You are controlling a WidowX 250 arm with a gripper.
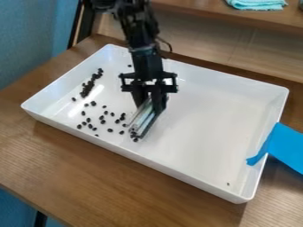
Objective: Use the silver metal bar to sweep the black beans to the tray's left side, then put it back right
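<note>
Camera view: tool (143,121) partly behind gripper (150,101).

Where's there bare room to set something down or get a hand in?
Tray: wide patch from gripper to right wall, bar one speck near the front-right corner. Table: strip along the tray's front wall. Crowded: tray's left part, bean clump, loose beans up to the held tool's tip.

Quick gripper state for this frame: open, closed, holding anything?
Gripper: closed on a pale, dark-edged tool, its exact type unclear, lower end down by the black beans.
</note>
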